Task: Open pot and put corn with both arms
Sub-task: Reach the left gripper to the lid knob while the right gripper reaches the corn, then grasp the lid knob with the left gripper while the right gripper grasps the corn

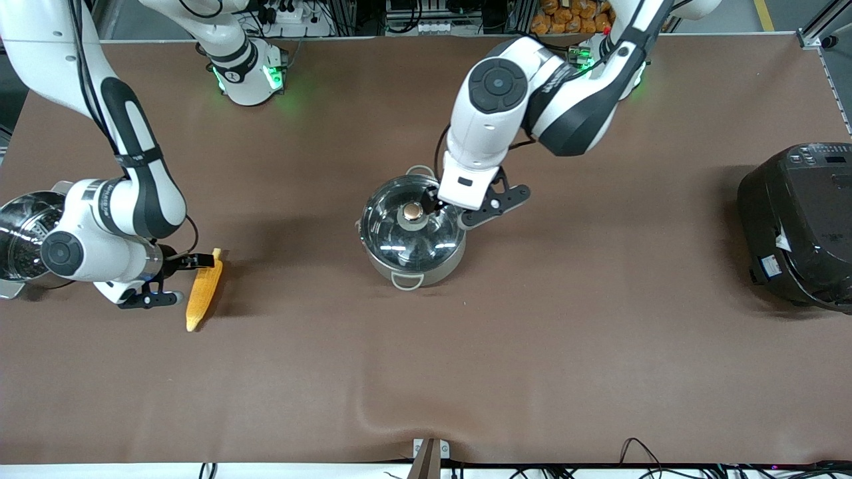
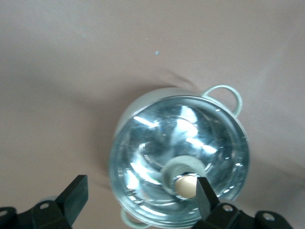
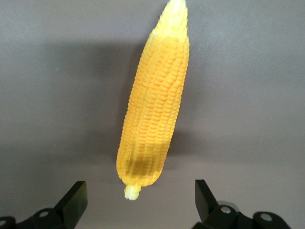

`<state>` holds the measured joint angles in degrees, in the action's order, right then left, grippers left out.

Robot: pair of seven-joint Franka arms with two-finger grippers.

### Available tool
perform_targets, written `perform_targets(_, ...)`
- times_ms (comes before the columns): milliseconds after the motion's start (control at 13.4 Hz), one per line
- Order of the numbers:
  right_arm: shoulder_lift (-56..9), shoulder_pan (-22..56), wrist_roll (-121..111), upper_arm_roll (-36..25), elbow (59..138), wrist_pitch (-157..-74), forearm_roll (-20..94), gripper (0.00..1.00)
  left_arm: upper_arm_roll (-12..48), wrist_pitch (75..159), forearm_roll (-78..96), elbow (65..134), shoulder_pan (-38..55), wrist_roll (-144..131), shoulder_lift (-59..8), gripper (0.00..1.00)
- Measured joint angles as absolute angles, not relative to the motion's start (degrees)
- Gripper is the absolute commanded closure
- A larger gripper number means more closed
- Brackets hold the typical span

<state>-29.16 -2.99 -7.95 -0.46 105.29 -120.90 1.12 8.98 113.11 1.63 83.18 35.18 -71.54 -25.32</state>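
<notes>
The steel pot (image 1: 413,263) stands mid-table with its glass lid (image 1: 399,233) on and the copper knob (image 1: 413,211) on top. My left gripper (image 1: 436,203) hangs open well above the lid. In the left wrist view one of its fingers (image 2: 206,193) appears right beside the knob (image 2: 185,186), and the gripper (image 2: 140,193) holds nothing. The yellow corn (image 1: 204,289) lies flat on the table toward the right arm's end. My right gripper (image 1: 180,279) is open and low beside it. In the right wrist view the corn (image 3: 152,105) has its stub end just ahead of the open gripper (image 3: 138,200).
A steel steamer pot (image 1: 23,233) stands at the right arm's end of the table, partly hidden by that arm. A large black rice cooker (image 1: 799,223) stands at the left arm's end. The brown table cover (image 1: 426,372) has a fold near its front edge.
</notes>
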Motion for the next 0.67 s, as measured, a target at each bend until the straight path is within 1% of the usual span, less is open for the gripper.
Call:
perform_targets(223,-32.32,-2.99,-7.95,-0.46,103.56,-121.34,1.50,0.00,8.75,117.05,-0.41,82.18,38.41,-77.43,-29.47,0.03)
perform_targets(298,-33.15,-2.99,-7.95,-0.46,102.74,-121.38,1.57,0.00,8.71,117.22,-0.88,81.30,39.27,-78.89,-30.88,0.12)
perform_targets(372,-34.07,-3.00,-7.95,-0.46,101.75,-121.40,1.67,0.00,8.69,117.24,-1.05,80.46,39.96,-79.64,-32.17,0.15)
perform_targets(670,-36.92,-2.93,-7.95,-0.40,98.49,-121.41,2.23,0.00,8.60,117.26,-2.07,79.12,41.19,-79.94,-35.15,0.18)
